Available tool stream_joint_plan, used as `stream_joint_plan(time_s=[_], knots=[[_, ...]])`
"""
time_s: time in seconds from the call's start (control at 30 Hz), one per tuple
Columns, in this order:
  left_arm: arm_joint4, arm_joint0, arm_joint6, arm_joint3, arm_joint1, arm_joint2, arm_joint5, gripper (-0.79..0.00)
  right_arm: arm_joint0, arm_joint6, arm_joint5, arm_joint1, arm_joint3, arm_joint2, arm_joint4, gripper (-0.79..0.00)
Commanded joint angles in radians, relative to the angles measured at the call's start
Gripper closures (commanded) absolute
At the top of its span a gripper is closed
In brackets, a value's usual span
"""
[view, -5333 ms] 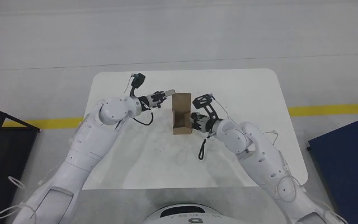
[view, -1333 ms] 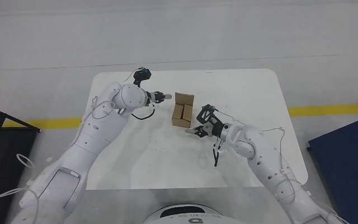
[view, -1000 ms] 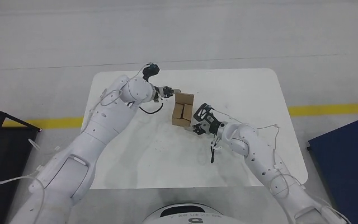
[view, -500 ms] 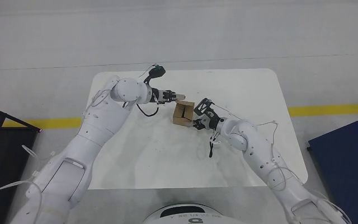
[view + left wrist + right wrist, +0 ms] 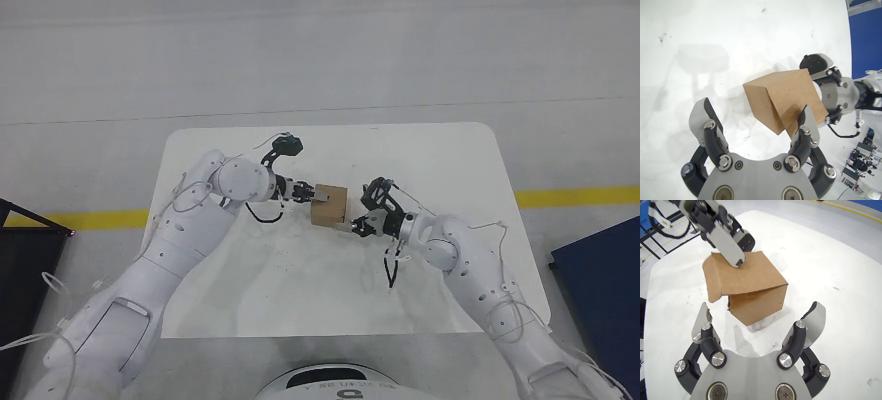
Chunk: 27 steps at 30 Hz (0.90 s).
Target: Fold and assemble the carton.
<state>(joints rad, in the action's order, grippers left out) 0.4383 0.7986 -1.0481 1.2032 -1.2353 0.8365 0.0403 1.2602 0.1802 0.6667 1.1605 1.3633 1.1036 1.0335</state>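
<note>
Nearest, the right gripper (image 5: 760,306) hangs just beside the carton (image 5: 753,285), jaws spread wide and holding nothing. It is probably posted there as a stop, so the box cannot slide when pushed from the other side. Next, the carton stands as a brown cube near the middle of the table (image 5: 440,170), lid folded down, with one side flap (image 5: 714,292) jutting loose past the corner, untucked. Beyond it, the left gripper (image 5: 756,104) is also wide open and grasps nothing. One fingertip (image 5: 737,263) rests on the lid, seemingly to pin it flat while the loose flap gets tucked in.
</note>
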Motion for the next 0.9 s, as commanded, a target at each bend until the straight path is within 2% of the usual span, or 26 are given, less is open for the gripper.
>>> stream_joint_plan(time_s=[0.0,0.23,0.33,0.63,0.87], knots=[[0.006,0.007,-0.005,0.01,0.002,0.002,-0.001,-0.785,0.014,-0.015,-0.024,-0.002,0.018,0.02,-0.018,-0.785],[0.045,0.029,-0.018,0.043,0.012,0.012,-0.009,-0.785,0.012,0.003,-0.182,0.007,0.05,0.01,-0.018,-0.785],[0.052,0.037,-0.022,0.054,0.015,0.017,-0.011,-0.785,-0.001,0.01,-0.209,0.014,0.049,-0.01,-0.013,-0.785],[0.059,0.054,-0.028,0.074,0.019,0.025,-0.016,-0.785,-0.022,0.069,-0.176,0.017,0.027,-0.04,0.019,-0.785],[0.067,0.055,-0.026,0.075,0.018,0.022,-0.024,-0.785,-0.007,0.039,-0.174,0.013,0.051,-0.027,0.031,-0.785]])
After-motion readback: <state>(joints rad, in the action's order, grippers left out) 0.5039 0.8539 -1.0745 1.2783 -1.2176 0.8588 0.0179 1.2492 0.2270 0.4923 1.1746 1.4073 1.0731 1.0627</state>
